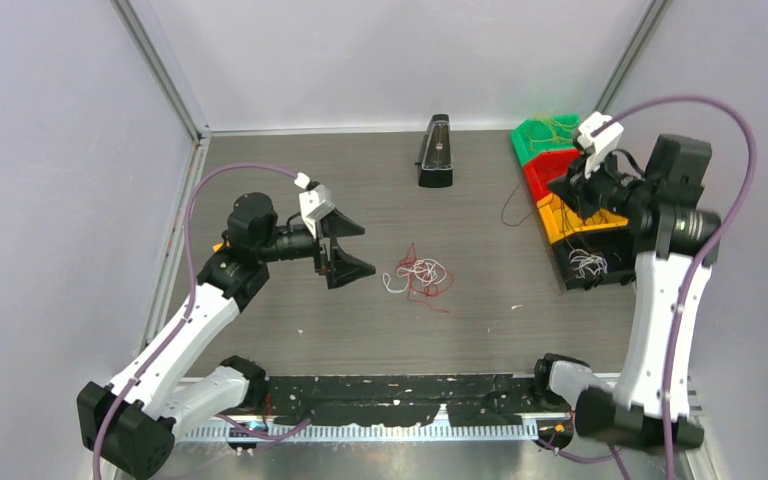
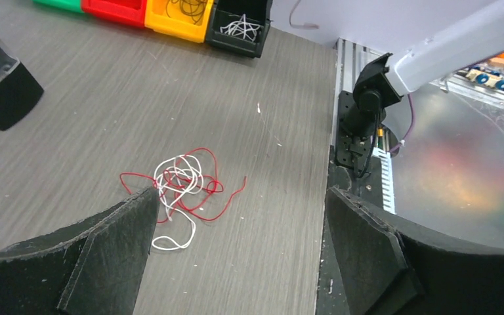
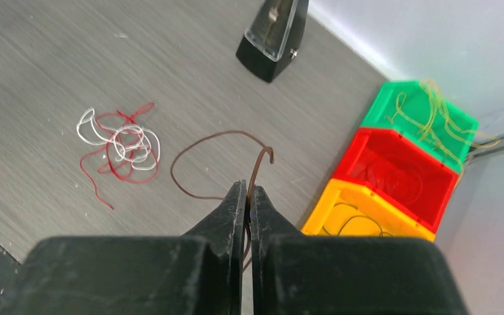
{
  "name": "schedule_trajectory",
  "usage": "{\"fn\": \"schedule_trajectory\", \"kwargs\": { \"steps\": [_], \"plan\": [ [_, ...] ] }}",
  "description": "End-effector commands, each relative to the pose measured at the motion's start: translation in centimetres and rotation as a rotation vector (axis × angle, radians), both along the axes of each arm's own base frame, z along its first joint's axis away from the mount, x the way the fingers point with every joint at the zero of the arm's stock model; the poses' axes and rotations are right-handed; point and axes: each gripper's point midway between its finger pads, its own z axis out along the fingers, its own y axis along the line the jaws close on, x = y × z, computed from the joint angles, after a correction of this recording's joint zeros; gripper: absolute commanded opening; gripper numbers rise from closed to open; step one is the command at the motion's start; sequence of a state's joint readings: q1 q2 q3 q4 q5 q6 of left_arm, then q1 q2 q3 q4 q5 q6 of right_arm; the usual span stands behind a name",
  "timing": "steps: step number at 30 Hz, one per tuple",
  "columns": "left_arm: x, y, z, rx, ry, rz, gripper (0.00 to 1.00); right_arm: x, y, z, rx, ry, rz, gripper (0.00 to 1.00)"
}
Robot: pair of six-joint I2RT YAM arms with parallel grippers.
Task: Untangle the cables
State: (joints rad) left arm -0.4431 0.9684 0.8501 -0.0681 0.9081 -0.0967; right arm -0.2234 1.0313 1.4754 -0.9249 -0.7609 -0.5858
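No legible txt, labels, brand marks, nos. or signs were noted in top ext., L wrist or R wrist views.

The left claw (image 1: 367,250) gapes just left of the cable tangle (image 1: 418,275) on the counter (image 1: 290,300), while the right claw (image 1: 557,190) hangs over the bins (image 1: 545,137), a brown cable (image 1: 505,208) beside it.

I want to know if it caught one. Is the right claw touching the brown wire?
Touching. The right wrist view shows the right gripper shut, with the brown wire pinched between its tips.
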Motion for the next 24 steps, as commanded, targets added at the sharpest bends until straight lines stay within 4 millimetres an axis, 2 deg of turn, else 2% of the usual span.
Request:
{"fn": "schedule_trajectory", "kwargs": {
  "steps": [1,5,8,12,17,24],
  "plan": [
    [0.0,-0.6,1.7,-0.076,-0.027,-0.029,1.00,-0.2,-1.3,-2.0,-0.102,0.109,0.150,0.05],
    [0.4,-0.8,1.1,-0.075,-0.011,-0.029,0.99,2.5,-3.1,-1.7,-0.153,0.111,0.173,0.05],
    [0.8,-0.9,0.9,-0.070,-0.005,-0.019,1.00,4.2,-3.9,-2.4,-0.195,0.104,0.203,0.05],
    [1.3,-1.0,0.4,-0.055,0.009,-0.008,1.00,6.7,-5.5,-4.5,-0.237,0.140,0.239,0.05],
    [2.1,-1.2,-0.1,-0.027,0.032,-0.002,1.00,9.6,-8.4,-7.9,-0.284,0.235,0.288,0.05],
    [3.2,-1.6,-0.8,-0.003,0.079,0.003,1.00,12.0,-14.5,-12.1,-0.378,0.326,0.276,0.05]
  ]
}}
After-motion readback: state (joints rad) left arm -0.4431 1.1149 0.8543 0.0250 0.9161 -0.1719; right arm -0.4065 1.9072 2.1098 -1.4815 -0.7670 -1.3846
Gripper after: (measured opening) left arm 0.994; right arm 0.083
